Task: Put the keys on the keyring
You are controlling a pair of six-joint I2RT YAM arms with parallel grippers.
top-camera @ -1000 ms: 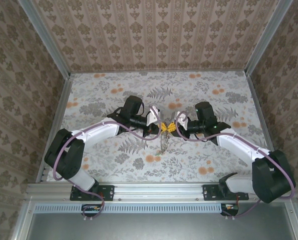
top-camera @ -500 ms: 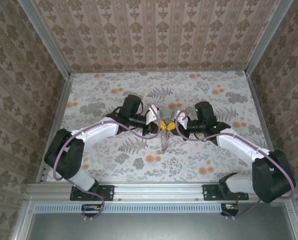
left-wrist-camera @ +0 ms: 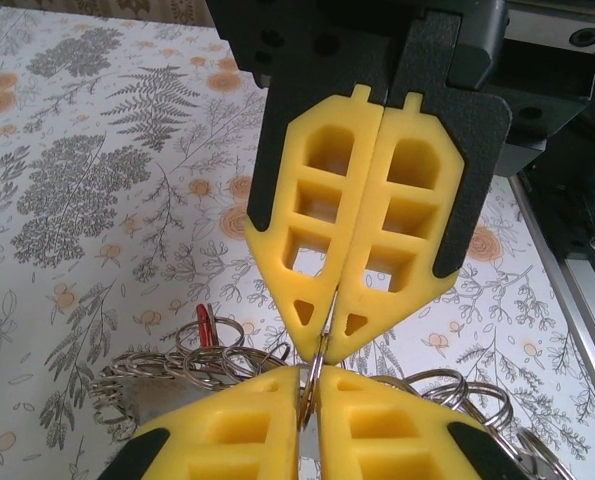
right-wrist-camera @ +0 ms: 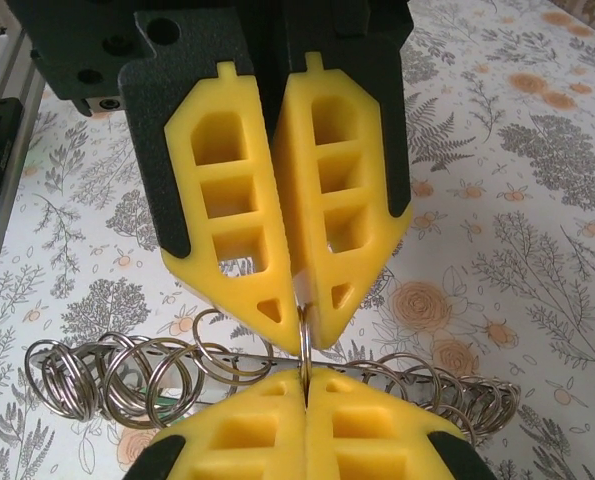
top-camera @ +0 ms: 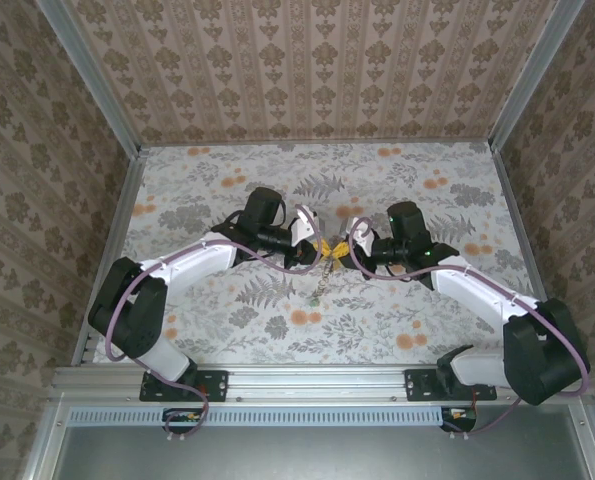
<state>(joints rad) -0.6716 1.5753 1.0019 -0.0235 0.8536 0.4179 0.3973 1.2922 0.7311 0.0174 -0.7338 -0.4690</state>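
Both grippers have shifted a little toward the far side of the table since a second ago, and the dangling bunch of small steel rings (top-camera: 322, 280) under them now hangs shorter. The black-and-yellow left gripper (top-camera: 321, 247) and its twin, the right gripper (top-camera: 340, 250), meet tip to tip above the middle of the flower-patterned tablecloth (top-camera: 397, 330).

From the left wrist, the left gripper (left-wrist-camera: 309, 378) has its yellow fingers slightly apart around the keyring (left-wrist-camera: 318, 362), a thin pale metal wire hoop that stands on edge between the two tools. The right gripper (left-wrist-camera: 327, 343) faces it, clenched on the same wire.

From the right wrist the picture is mirrored: the right gripper (right-wrist-camera: 305, 378) is closed tight, the left gripper (right-wrist-camera: 302, 328) is slightly open opposite it, and the keyring (right-wrist-camera: 303, 347) shows in the narrow gap between them.

A small key with a red plastic head (left-wrist-camera: 205, 322) hangs among the loose steel rings (left-wrist-camera: 212, 362) just beneath the fingers, clear of the cloth. Those rings fan out in a row (right-wrist-camera: 127, 375) on both sides.
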